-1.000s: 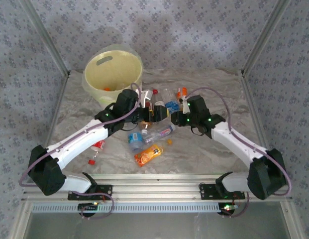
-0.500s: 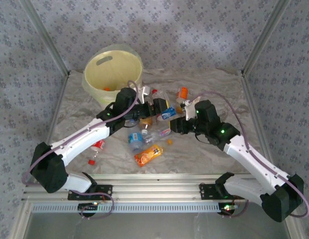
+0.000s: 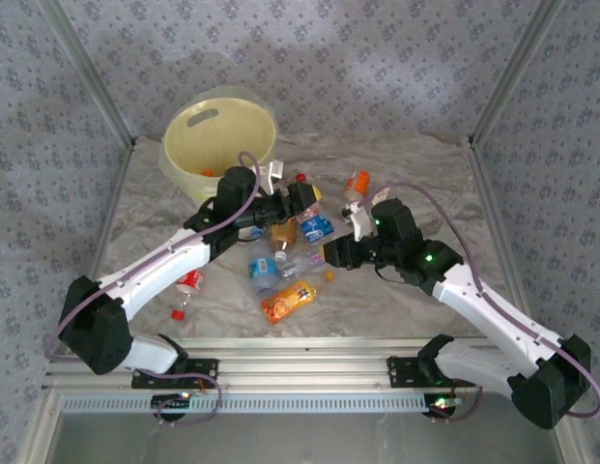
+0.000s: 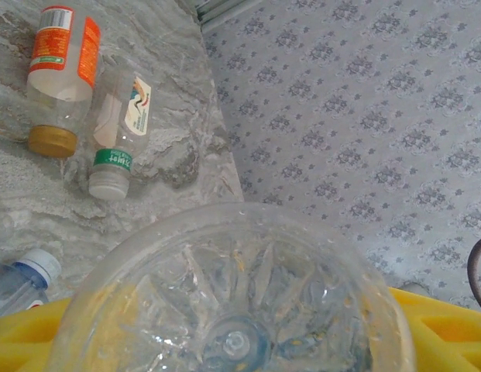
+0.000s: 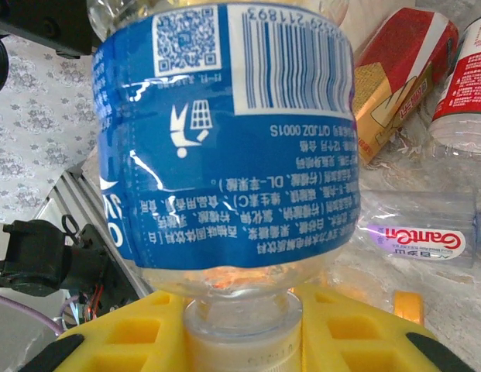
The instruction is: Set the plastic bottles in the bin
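the left gripper (image 4: pixel 232 333) has its yellow fingers (image 4: pixel 445 322) on both sides of a clear bottle (image 4: pixel 232 279), seen base-on and not yet gripped. the right gripper (image 5: pixel 242 329) is clamped on the neck of a blue-label bottle (image 5: pixel 225 147). more bottles lie scattered on the table (image 3: pixel 406 290) between the arms, an orange one (image 3: pixel 288 300) nearest the bases. the bin (image 3: pixel 188 135) stands at the far left, just beyond the left gripper.
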`<state>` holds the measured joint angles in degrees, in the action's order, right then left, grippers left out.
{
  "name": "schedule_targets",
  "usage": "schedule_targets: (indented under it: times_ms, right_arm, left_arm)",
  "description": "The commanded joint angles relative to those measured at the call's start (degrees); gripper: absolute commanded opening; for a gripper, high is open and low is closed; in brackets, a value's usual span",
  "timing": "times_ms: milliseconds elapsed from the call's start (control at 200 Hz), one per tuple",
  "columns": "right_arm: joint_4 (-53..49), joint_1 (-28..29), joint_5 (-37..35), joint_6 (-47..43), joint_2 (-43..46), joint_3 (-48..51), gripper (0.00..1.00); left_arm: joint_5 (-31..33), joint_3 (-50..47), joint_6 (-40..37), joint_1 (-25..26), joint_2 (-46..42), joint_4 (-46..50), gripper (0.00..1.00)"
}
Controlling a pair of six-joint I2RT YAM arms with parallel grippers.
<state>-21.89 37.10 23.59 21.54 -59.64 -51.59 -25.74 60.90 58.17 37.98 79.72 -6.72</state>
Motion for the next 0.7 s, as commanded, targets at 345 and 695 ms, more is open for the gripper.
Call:
schedule_targets:
  times_ms: [345,695]
  right_arm:
    - [-0.3,2.2,-4.3,-0.1,0.2,-1.1,0.53]
    - [0.9,2.1,-6.6,0.0,7.4,-2.7,1.0]
  left_arm:
    - [-0.2,1.5,-3.7,-0.1,-3.6,1.1,0.6]
    - [-2.1,10.9,-14.2,-2.4,-4.7,12.7,0.59]
